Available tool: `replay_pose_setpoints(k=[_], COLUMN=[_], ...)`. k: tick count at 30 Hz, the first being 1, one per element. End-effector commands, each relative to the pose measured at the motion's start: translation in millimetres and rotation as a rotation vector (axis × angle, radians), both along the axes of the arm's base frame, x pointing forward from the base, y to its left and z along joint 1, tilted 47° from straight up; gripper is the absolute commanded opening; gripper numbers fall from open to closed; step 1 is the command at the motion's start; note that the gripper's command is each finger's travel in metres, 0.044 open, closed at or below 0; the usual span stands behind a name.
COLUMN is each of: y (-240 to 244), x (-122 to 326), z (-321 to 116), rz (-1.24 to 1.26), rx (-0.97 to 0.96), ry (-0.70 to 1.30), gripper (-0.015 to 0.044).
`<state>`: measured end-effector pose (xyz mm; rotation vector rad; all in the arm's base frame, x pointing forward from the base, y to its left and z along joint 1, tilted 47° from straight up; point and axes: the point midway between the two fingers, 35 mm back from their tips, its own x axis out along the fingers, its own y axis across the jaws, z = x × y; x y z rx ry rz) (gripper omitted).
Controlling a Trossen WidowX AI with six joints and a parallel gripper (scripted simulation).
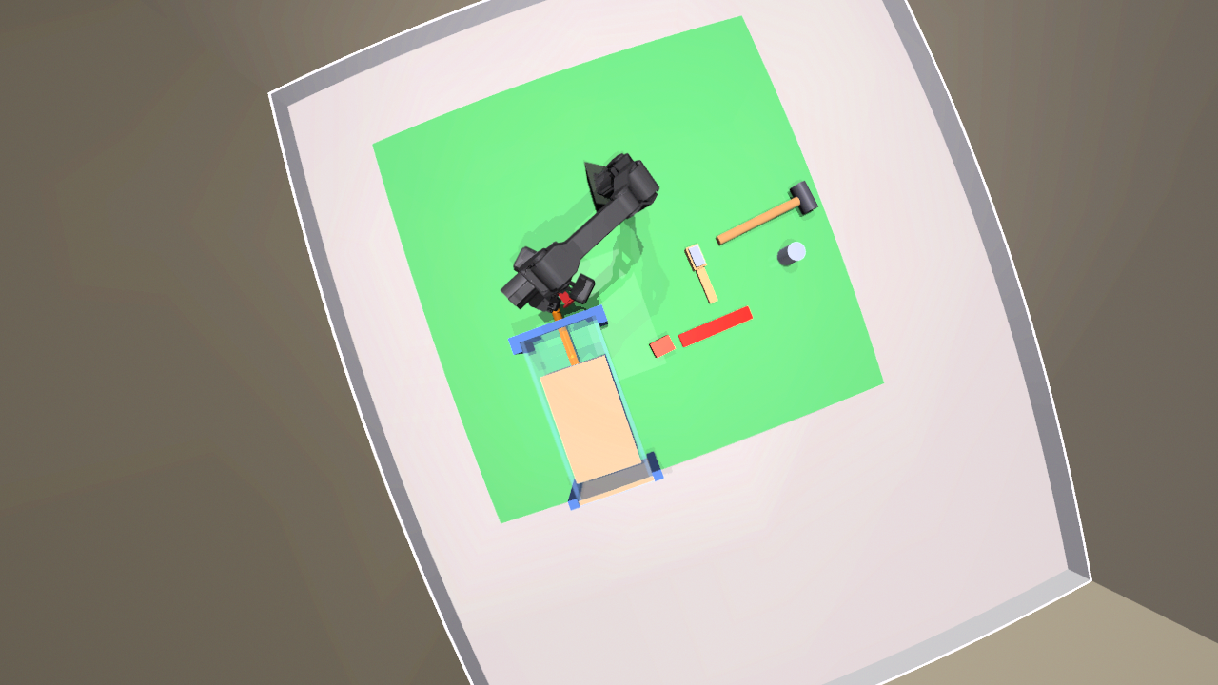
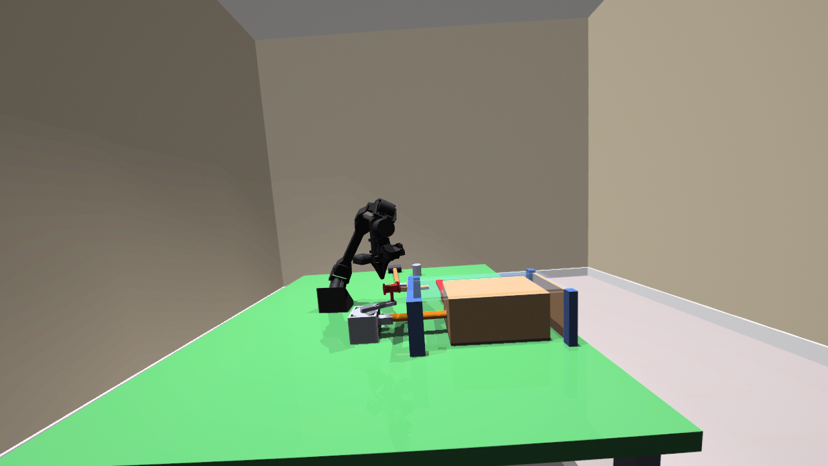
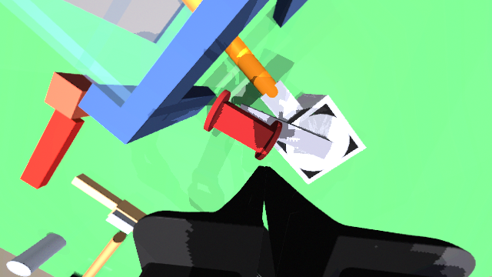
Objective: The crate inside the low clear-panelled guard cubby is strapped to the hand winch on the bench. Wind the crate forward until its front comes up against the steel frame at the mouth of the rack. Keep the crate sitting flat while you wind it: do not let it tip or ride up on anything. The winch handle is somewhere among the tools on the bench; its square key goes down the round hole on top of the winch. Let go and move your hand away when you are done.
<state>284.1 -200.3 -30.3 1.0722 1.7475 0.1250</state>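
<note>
My gripper [image 2: 381, 277] [image 3: 263, 171] is shut and empty, its tips close beside the red grip [image 1: 564, 299] [image 2: 391, 288] [image 3: 242, 128] of the winch handle; contact is unclear. The handle's grey arm [image 2: 376, 307] [image 3: 307, 143] lies across the top of the winch [image 2: 363, 329], its key end out of sight. An orange strap [image 1: 568, 342] [image 2: 434, 315] [image 3: 254, 69] runs from the winch through the blue frame [image 1: 534, 335] [image 2: 414, 327] [image 3: 173, 58] to the crate [image 1: 590, 419] [image 2: 497, 318]. The crate sits flat, with a gap between its front and the frame.
Right of the cubby in the top view lie a small red block [image 1: 661, 344], a red bar [image 1: 715, 326], a brush [image 1: 697, 258], a mallet [image 1: 760, 220] and an upright grey cylinder [image 1: 795, 252]. Clear panels stand around the crate.
</note>
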Motion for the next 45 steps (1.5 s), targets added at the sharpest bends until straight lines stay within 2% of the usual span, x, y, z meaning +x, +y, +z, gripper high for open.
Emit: replay_pose_setpoints(k=[1, 8, 16, 45], y=[-22.7, -23.7, -13.8, 0.8], x=[0.8, 1.4, 12.6, 6.2], z=[21.2, 20.8, -22.3, -20.5], rz=[-0.044, -0.044, 0.023, 0.023], rx=[-0.043, -0.043, 0.006, 0.007], ry=[-0.014, -0.015, -0.007, -0.007], gripper=[0.0, 0.0, 0.0, 0.0])
